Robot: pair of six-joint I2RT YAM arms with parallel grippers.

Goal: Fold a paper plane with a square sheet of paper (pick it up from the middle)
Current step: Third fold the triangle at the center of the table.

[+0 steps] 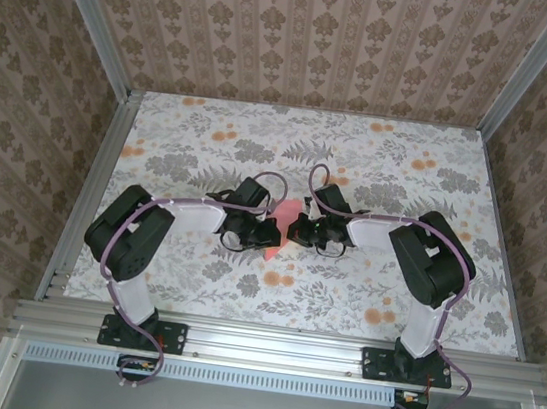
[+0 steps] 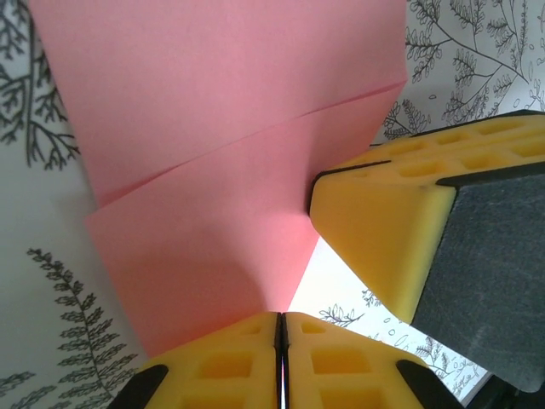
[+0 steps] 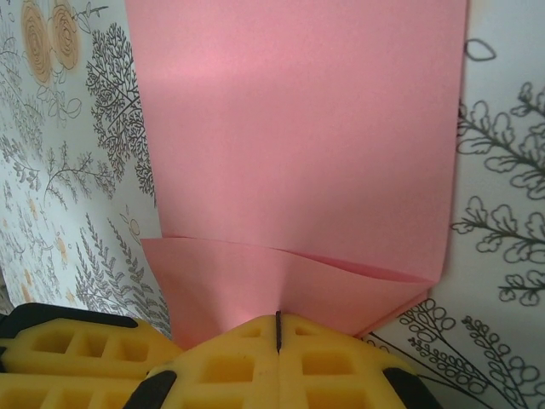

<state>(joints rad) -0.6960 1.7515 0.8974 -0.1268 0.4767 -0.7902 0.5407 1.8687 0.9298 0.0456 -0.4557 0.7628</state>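
Square sheet of paper (image 2: pixel 221 111) is at the middle of the table (image 1: pixel 212 136), left gripper (image 2: pixel 281 319) slightly open and right gripper (image 3: pixel 278 319) clamped shut on its edge, and we only see one fold in it, so we'd say nearly all the folding is left.

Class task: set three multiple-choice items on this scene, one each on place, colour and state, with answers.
1. Where is the thin salmon-pink sheet of paper?
A. between the left gripper and the right gripper, mid-table
B. at the far left corner
C. on the metal rail
2. What colour are the left gripper's foam fingers?
A. blue
B. yellow
C. green
3. How is the right gripper?
A. wide open
B. shut on nothing
C. shut on the paper
Answers: 1 A, the top view shows pink between the wrists; 2 B, the left wrist view shows yellow foam; 3 C, its fingers meet, pinching the paper's edge.
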